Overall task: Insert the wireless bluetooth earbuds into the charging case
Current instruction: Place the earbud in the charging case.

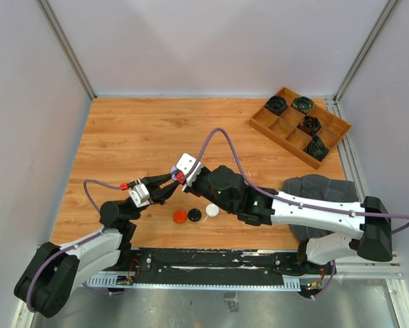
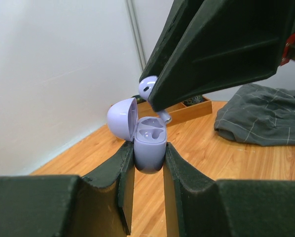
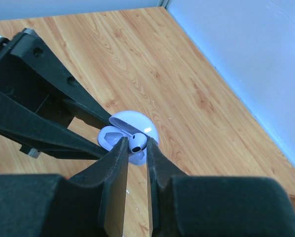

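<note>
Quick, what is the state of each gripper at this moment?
Left gripper: shut on the charging case.
Right gripper: shut on the pale purple earbud.

You had a wood-grain tabletop (image 1: pixel 143 130) enclosed by plain pale walls (image 1: pixel 211 41), evenly lit, with a metal rail (image 1: pixel 225 273) along the frame's bottom.

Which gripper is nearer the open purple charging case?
Left. The left gripper is shut on the charging case, clamping its base; the right gripper hangs just above it, holding a pale purple earbud over its open top.
</note>
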You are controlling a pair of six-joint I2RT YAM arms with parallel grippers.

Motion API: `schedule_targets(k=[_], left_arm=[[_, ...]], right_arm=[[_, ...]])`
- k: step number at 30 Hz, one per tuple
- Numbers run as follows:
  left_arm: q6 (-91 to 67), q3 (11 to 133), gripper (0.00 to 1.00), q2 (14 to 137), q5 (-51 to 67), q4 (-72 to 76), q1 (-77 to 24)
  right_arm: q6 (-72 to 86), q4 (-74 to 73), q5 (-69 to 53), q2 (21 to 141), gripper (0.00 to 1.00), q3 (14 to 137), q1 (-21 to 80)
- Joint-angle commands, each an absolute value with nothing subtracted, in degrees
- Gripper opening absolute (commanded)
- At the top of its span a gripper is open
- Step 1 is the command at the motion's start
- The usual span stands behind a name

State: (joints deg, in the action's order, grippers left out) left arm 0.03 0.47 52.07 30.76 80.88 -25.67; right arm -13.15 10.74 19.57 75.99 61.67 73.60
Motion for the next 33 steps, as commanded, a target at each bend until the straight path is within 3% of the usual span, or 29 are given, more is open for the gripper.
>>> schedule_targets(k=[1,33], left_arm=[[0.9,-0.6,0.00,50.8,30.9,82.1,-25.3],[-1.6,0.2,0.00,49.6,30.5,80.6,-25.3]], right_arm=[[-15.1,14.4,21.4,77.1,0.10,61.3,75.0],[-19.6,16.8,20.2,78.6,0.09,59.3,75.7]])
